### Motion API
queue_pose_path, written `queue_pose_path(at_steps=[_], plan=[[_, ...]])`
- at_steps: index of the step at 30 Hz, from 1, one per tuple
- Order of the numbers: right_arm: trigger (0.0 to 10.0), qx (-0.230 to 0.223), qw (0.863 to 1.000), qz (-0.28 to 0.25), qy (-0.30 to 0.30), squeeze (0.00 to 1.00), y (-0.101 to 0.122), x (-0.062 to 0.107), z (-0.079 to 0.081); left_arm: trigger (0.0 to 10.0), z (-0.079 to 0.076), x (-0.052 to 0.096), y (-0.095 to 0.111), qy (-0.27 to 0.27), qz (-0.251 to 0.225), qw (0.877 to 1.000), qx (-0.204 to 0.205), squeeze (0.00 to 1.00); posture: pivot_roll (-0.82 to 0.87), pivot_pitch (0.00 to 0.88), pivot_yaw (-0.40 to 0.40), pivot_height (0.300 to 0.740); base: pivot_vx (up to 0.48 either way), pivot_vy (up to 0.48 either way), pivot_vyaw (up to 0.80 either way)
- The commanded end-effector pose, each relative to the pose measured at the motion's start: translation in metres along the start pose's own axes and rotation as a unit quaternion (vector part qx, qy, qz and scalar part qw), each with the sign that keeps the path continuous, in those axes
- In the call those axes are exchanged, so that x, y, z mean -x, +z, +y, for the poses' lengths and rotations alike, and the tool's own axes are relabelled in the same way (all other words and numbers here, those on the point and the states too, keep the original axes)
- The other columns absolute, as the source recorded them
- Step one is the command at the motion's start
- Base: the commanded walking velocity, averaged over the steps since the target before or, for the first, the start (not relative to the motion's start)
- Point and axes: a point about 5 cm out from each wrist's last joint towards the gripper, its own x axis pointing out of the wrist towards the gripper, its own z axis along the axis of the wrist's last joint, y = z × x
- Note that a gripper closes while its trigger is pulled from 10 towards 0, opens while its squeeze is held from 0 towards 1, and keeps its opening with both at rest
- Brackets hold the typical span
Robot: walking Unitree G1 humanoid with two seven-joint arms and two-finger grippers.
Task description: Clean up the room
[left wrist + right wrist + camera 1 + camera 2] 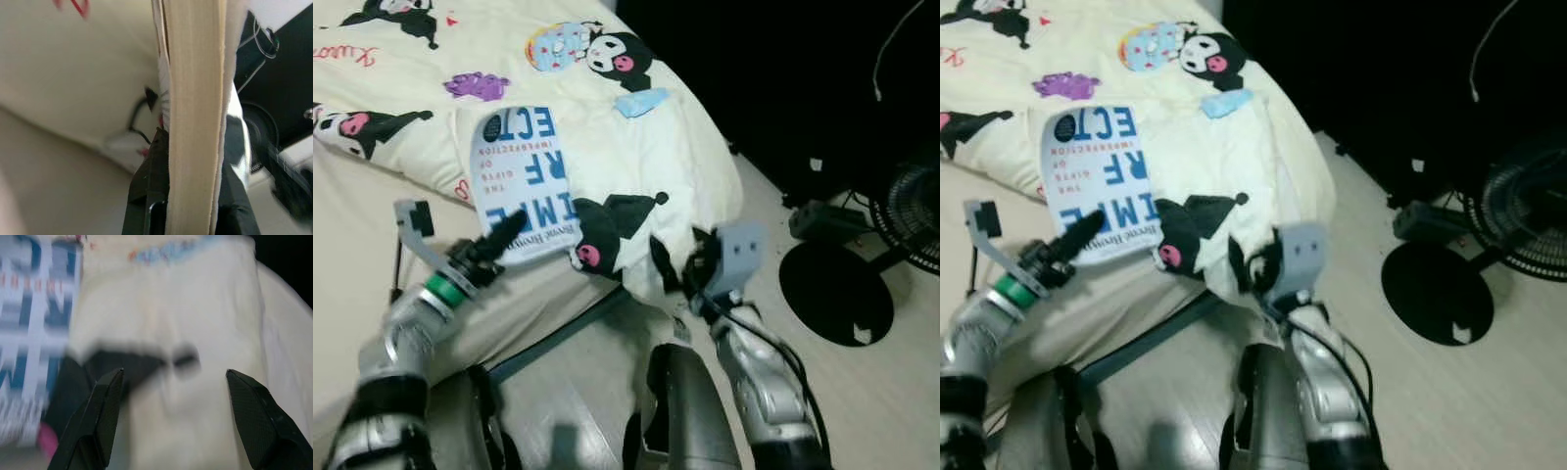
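Left eye view: the left gripper (505,235) is clamped on the near edge of a blue-and-white book (522,176) held above the cartoon-print quilt (636,166) at the bed's corner. The book's long axis runs away from the robot, up the bed. In the left wrist view, its page block (193,112) sits between the black fingers (146,196). The right gripper (171,416), fingers apart and holding nothing, hangs over the quilt's drooping corner, just right of the book. The book's far edge is hidden in the wrist view; a fan (911,211) and its round base (832,289) stand on the floor, partly cut off
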Motion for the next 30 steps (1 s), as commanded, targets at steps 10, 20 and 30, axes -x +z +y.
queue_pose_path(at_steps=[10,20,30], plan=[[10.0,0.169,0.976,-0.017,-0.139,0.00,-0.001,-0.029,-0.016,10.0,-0.102,0.020,0.084,-0.105,-0.150,0.980,-0.072,0.00,0.08,0.178,-0.053,0.525,0.000,0.000,0.00],[10.0,0.357,0.901,0.051,-0.241,0.00,-0.009,-0.051,-0.045,10.0,-0.129,0.041,0.134,-0.099,-0.217,0.962,-0.135,0.00,0.13,0.164,-0.068,0.525,0.000,0.000,0.00],[10.0,0.246,0.940,0.238,0.018,0.00,-0.066,-0.049,0.001,10.0,-0.140,0.043,0.137,-0.093,-0.217,0.963,-0.127,0.00,0.16,0.147,-0.075,0.525,0.000,0.000,0.00]])
